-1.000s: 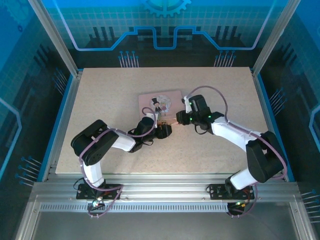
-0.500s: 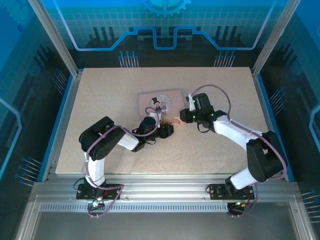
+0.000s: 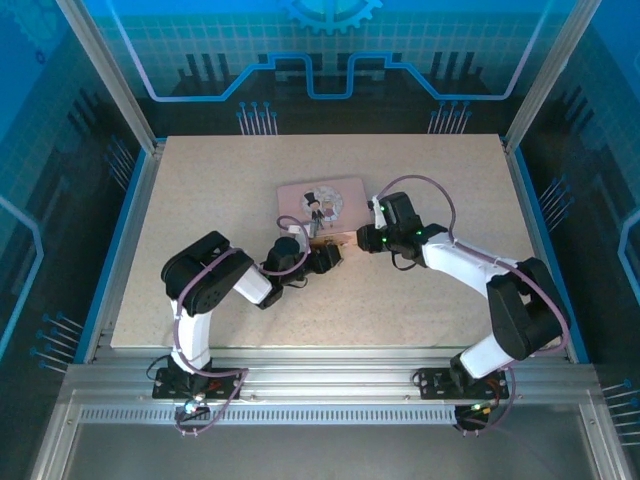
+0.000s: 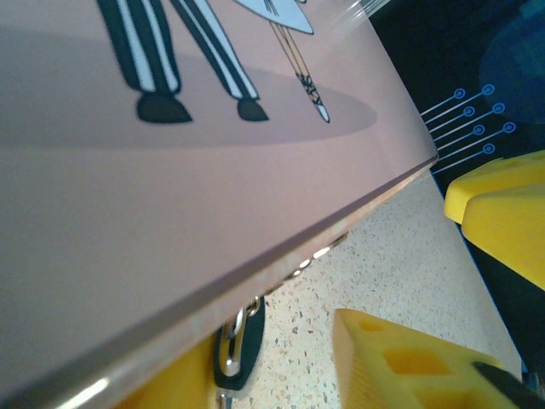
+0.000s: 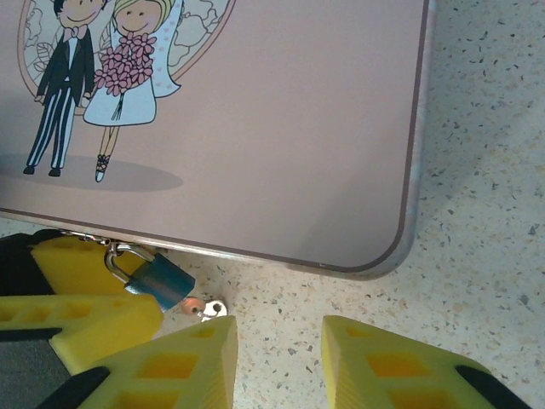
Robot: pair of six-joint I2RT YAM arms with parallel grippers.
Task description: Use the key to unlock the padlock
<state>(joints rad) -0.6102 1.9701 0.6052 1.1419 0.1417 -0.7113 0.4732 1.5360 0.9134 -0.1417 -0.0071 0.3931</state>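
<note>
A pink rectangular metal tin (image 5: 281, 128) with a cartoon bride and groom on its lid lies flat near the middle of the speckled beige bench (image 3: 200, 200), a little toward the far edge. In the left wrist view its lid looms close and covers much of what lies beyond. A small blue-grey padlock (image 5: 160, 281) with a silvery shackle hangs from the hasp on the tin's near edge, its body tilted out over the bench. A tiny silvery key (image 5: 209, 308) touches the lock's lower end; whether it sits in the keyhole is hard to make out.

Both arms reach inward, bent at the elbow, and meet at that near edge. The left gripper (image 4: 281, 362) has its yellow fingers apart around the padlock, which lies against one finger with bare bench before the other. The right gripper (image 5: 277, 349) hovers just beside the key, fingers spread and holding nothing. In the top view lock and key are too small to tell from the fingertips.
</note>
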